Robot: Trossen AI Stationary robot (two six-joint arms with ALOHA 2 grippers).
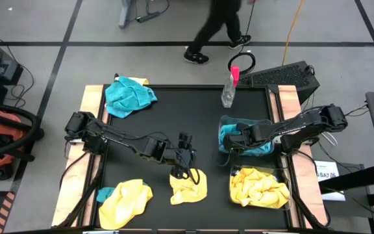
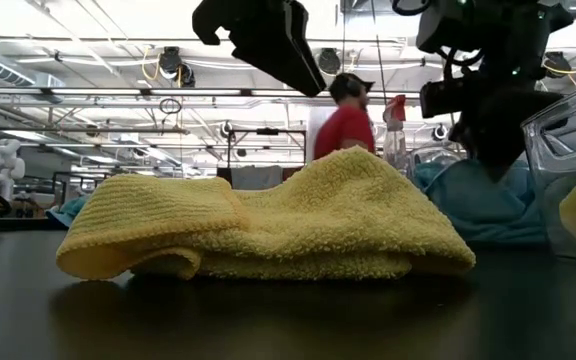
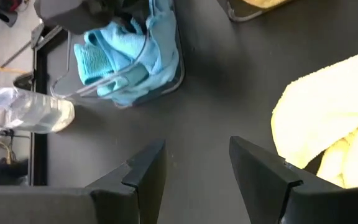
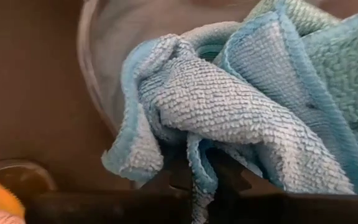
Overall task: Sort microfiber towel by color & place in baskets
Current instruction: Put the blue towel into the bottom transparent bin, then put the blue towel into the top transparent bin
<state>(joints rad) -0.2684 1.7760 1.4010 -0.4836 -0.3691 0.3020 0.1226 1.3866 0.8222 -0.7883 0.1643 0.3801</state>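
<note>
Room: big workshop floor beyond the black tabletop [image 1: 187, 123]; a person [image 1: 216, 29] walks past at upper centre of the high view.
Baskets: upper basket [image 1: 224, 123] at centre right holds blue cloth; lower basket [image 1: 284, 170] at lower right holds a yellow pile [image 1: 258, 188].
Loose towels: blue towel [image 1: 128, 96] at upper left; yellow towel [image 1: 188, 185] at lower centre; second yellow towel [image 1: 125, 201] at lower left with a bit of blue cloth at its left edge.
Left claw: left claw [image 1: 186, 161] hovers above the centre yellow towel, fingers apart, nothing between them.
Right claw: right claw [image 1: 231, 144] sits at the upper basket, fingers together, pinching a fold of the blue cloth [image 4: 229, 106] in that basket.
Key relation: the centre yellow towel lies directly below the left claw in the high view, not touching; there is a clear gap. Left arm is clearly nearer than right. The towel's long axis runs roughly left-right in the frame. Its likely target, the lower basket, is to the right of it, near.
View differences: right wrist view alone shows the pinch on blue cloth. Low view shows the yellow towel as a humped fold on the tabletop with the left claw above it. Left wrist view shows the open fingers [image 3: 148, 168] with the towel off to one side, not between them.
Other: spray bottle [image 1: 229, 88] stands at upper centre, near the upper basket.
</note>
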